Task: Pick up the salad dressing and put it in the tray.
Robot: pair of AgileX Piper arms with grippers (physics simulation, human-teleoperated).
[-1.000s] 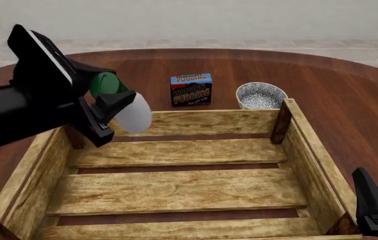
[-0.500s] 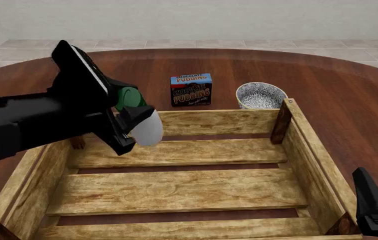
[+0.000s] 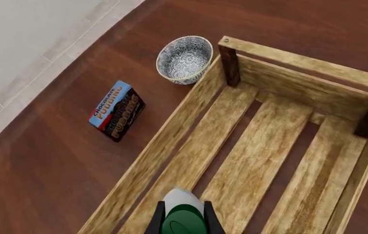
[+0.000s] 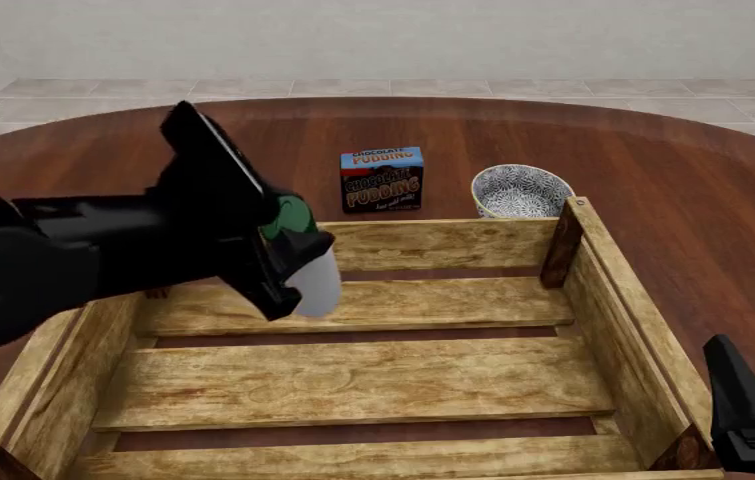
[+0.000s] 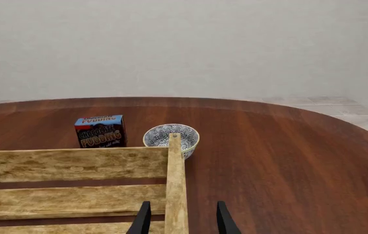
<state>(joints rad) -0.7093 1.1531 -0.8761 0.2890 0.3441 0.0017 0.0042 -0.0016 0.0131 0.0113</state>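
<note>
Front view: left end effector (image 4: 284, 262) clamped on the salad dressing (image 4: 313, 282), gripping at the dark green neck; white body points down and forward. Bottle hangs in the air over the far-left part of the tray (image 4: 617, 300), above the slatted floor, touching nothing. Left wrist view confirms: green cap between the fingers, slats directly below, far wall beside.

Right end effector (image 5: 180, 219) sits low by the tray's near right corner, fingers parted, empty, straddling the right wall's top edge in its own wrist view.

Chocolate pudding box (image 4: 381, 179) and speckled bowl (image 4: 521, 191) stand on the desk (image 4: 697, 180) just beyond the far wall, apart from each other.

Step in hand, by judgement: carry done, placement pending. Next move calls for lowering toward the slats, then opening the fingers; released from this height and tilt, the rounded bottle may roll.
</note>
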